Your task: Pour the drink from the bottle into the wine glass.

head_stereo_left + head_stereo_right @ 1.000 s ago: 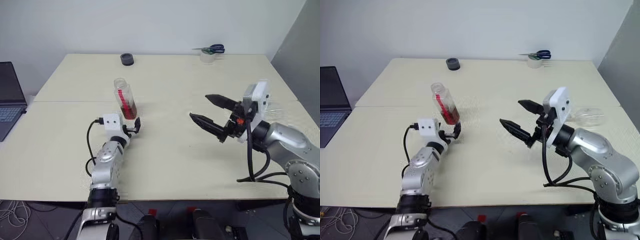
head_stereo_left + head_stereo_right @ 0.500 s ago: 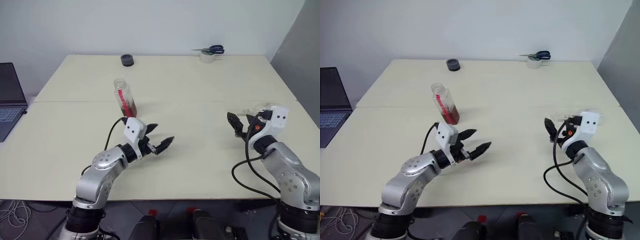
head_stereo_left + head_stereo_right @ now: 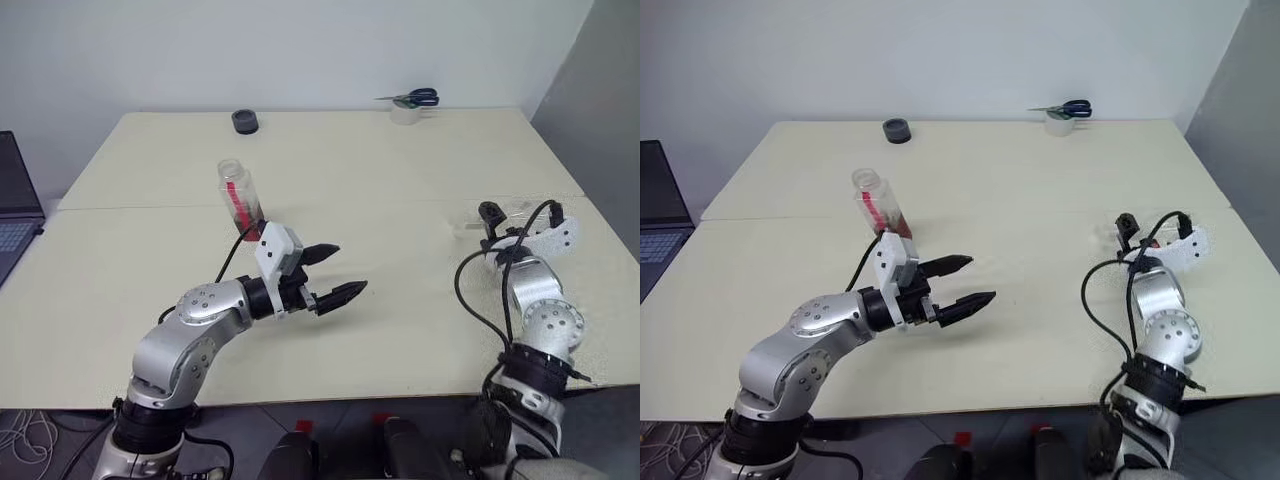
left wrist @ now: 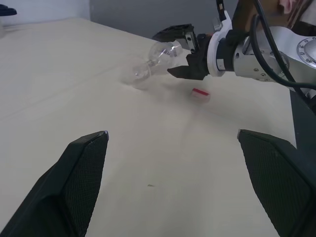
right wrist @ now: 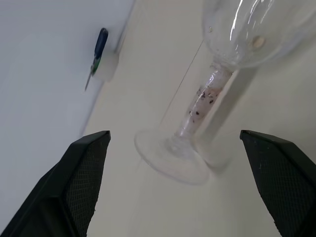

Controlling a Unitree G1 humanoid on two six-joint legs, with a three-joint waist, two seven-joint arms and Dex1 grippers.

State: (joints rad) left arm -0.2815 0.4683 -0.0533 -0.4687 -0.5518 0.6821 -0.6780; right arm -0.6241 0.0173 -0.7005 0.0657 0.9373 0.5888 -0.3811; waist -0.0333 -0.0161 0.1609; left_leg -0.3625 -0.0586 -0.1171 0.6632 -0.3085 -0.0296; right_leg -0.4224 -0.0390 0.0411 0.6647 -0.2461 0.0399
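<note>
Head view: near to far over a matte cream table (image 3: pixel 400 330).
Left gripper (image 3: pixel 335 272): black tapered fingers spread, nothing between them, over the table at 7 o'clock.
Bottle (image 3: pixel 238 196): clear, squarish, red strip, upright just behind it at 10 o'clock.
Right gripper (image 4: pixel 180 52): fingers apart at 3 o'clock, at the bowl of the glass (image 4: pixel 153 61).
Glass: clear, stemmed, lying on its side.
Cap (image 4: pixel 200 93): red-and-white, near the glass.
Far edge: dark ring (image 3: pixel 244 121) at 11 o'clock; tape roll (image 3: pixel 404 113) with scissors (image 3: pixel 412 98) at 1 o'clock.

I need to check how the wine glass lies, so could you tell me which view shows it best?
The right wrist view: the wine glass lies on its side, stem and foot clear. The left wrist view shows it smaller; the eye views show a faint shape at the right gripper.
</note>
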